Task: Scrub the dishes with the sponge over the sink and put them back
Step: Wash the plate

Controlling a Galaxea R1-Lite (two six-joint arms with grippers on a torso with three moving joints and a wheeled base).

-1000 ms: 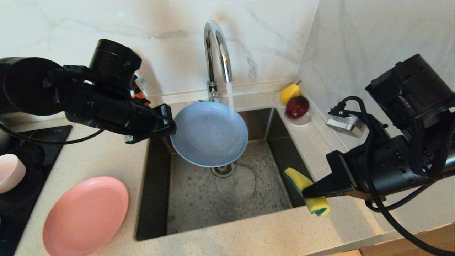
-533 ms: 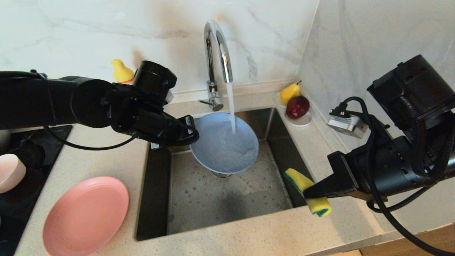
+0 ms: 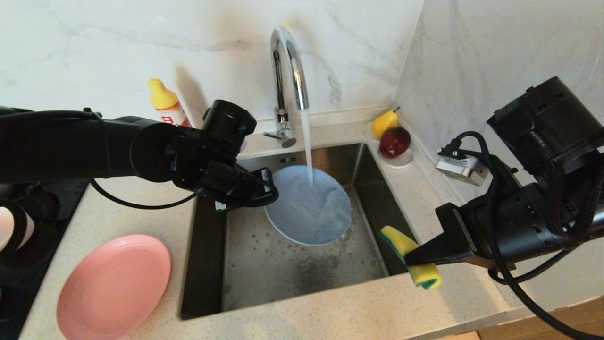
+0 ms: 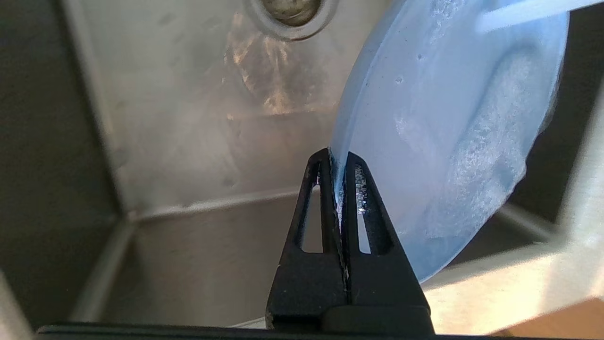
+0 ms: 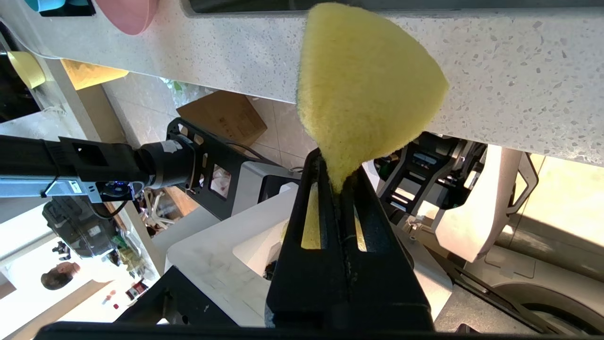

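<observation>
My left gripper (image 3: 269,186) (image 4: 338,158) is shut on the rim of the grey-blue plate (image 3: 309,205) (image 4: 448,141), holding it tilted low inside the sink (image 3: 264,269). Water from the chrome tap (image 3: 288,61) runs onto the plate's wet, foamy face. My right gripper (image 3: 409,257) (image 5: 337,172) is shut on the yellow sponge (image 3: 413,257) (image 5: 368,89) with its green face, above the sink's front right corner. The pink plate (image 3: 113,285) lies on the counter at the front left. A pale pink bowl (image 3: 4,226) shows at the left edge, partly hidden by my left arm.
A white saucer (image 3: 401,160) with a yellow pear (image 3: 384,123) and a dark red fruit (image 3: 394,141) sits in the back right corner. A yellow-capped bottle (image 3: 165,106) stands by the wall. A black hob (image 3: 33,236) lies to the left.
My left arm has carried the grey-blue plate down and to the right, deeper into the sink and under the water stream. The right gripper and sponge have stayed put.
</observation>
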